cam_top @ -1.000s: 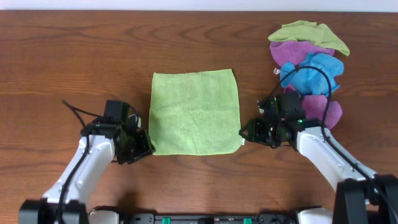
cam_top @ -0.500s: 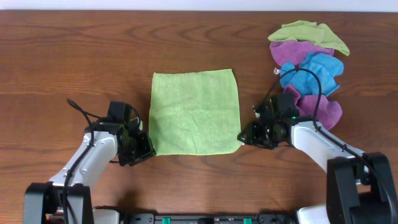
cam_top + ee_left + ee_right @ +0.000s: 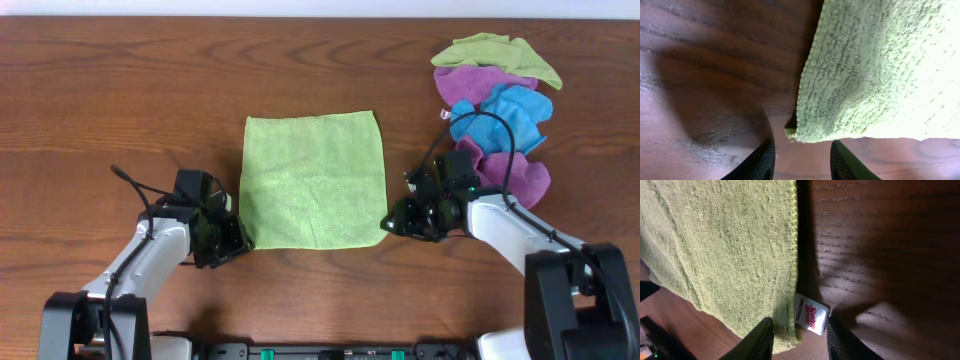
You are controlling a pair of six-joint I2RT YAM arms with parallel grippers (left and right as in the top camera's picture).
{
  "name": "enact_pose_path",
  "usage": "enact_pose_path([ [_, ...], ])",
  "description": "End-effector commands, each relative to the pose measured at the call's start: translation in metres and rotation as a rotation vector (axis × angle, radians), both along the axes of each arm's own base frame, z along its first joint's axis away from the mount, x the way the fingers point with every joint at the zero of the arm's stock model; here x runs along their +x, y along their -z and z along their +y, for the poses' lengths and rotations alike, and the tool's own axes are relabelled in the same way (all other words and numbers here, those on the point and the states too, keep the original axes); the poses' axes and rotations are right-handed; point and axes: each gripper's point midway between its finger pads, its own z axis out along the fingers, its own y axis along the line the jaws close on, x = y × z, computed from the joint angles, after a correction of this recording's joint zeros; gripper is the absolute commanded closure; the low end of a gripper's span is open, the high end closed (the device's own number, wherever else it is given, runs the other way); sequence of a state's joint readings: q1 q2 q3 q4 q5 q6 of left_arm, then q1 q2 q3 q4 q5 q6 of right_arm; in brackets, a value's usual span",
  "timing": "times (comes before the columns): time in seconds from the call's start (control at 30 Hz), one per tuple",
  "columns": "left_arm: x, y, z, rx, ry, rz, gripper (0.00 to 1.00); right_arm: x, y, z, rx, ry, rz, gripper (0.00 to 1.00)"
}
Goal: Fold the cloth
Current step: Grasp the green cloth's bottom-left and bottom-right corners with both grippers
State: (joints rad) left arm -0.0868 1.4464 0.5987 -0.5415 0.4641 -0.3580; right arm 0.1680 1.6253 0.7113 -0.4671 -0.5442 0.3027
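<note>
The cloth (image 3: 312,180) lies flat and spread out in the middle of the table, a light lime-green square. My left gripper (image 3: 232,238) sits low at its near left corner. In the left wrist view the cloth (image 3: 880,70) ends just ahead of that open gripper (image 3: 802,161), with bare wood between the fingers. My right gripper (image 3: 393,220) is at the near right corner. There the cloth (image 3: 720,245) and its white tag (image 3: 811,314) lie between the fingers of the open right gripper (image 3: 799,336), which straddle the corner without pinching it.
At the back right is a pile of crumpled cloths: a lime-green one (image 3: 495,55), a purple one (image 3: 480,82), a blue one (image 3: 505,115) and another purple one (image 3: 520,175) just behind my right arm. The wooden table (image 3: 120,90) carries everything.
My left gripper has lowered slightly at the near left corner. My right gripper has shifted slightly down onto the near right corner. The cloth has not moved.
</note>
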Motion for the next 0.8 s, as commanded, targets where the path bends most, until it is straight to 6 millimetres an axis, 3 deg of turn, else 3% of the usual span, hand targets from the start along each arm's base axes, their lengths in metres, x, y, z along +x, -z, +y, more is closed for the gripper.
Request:
enact_pose_path([
  [0.0,-0.003,0.006,0.009,0.05,0.005,0.007,0.62,-0.004,0.003,0.001,0.009,-0.016,0.011,0.64],
  [0.27,0.008,0.01,0.021,0.128,0.004,-0.043,0.62,-0.004,0.003,0.001,0.01,-0.016,0.011,0.66],
  [0.57,0.015,0.016,0.017,0.112,0.007,-0.057,0.62,-0.003,0.002,0.002,0.018,-0.018,0.008,0.66],
  [0.63,0.013,0.02,0.013,0.084,0.011,-0.036,0.63,-0.003,0.002,0.002,0.017,-0.018,0.007,0.66],
  [0.77,0.004,0.029,0.002,0.022,0.019,0.027,0.76,-0.003,0.002,0.002,0.017,-0.018,0.008,0.67],
])
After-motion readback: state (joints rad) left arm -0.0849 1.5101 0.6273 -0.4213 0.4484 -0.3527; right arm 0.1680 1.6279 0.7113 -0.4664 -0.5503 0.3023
